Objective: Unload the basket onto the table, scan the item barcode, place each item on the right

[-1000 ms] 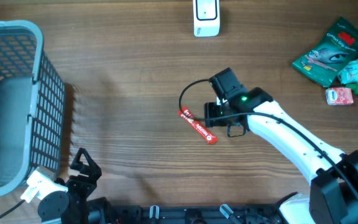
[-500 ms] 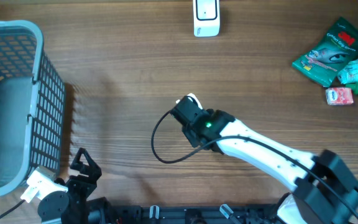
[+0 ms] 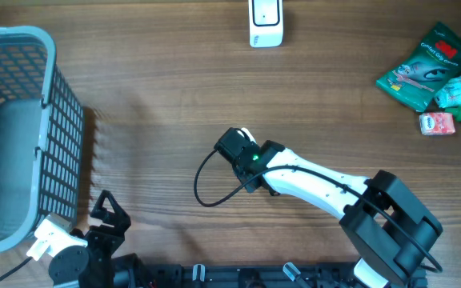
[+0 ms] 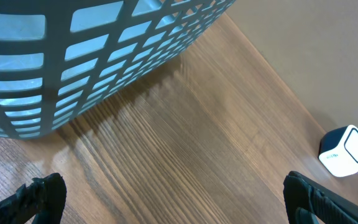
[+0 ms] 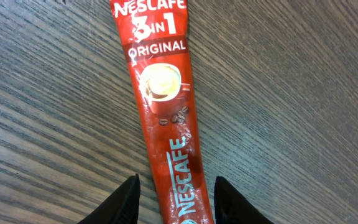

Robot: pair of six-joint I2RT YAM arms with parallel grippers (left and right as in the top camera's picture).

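The sachet (image 5: pixel 163 106) was a long, narrow, glossy red foil stick printed with white lettering and a coffee-cup picture, and it lay flat on the counter (image 3: pixel 150 80), a dark brown surface with a fine, straight wood grain. In the right wrist view the right gripper (image 5: pixel 176 199) stood over the sachet's lower end with one black, rounded fingertip on each side. The jaws were partly open; the fingertip on one side stood at the foil edge, a thin strip of counter showed at the other, and no firm grip was visible. From overhead the white right arm and its black wrist block covered the sachet completely, and a black cable (image 3: pixel 206 188) looped beside the wrist. The left gripper (image 4: pixel 173 202) was spread wide and held nothing, near the counter's front edge beside the basket (image 3: pixel 62 112), a blue-grey plastic lattice with rectangular slots. A white, rounded box scanner (image 3: pixel 265 20) stood at the far edge, well apart from the sachet. Crinkled green, red and white packets (image 3: pixel 430 64) lay in the far right corner.
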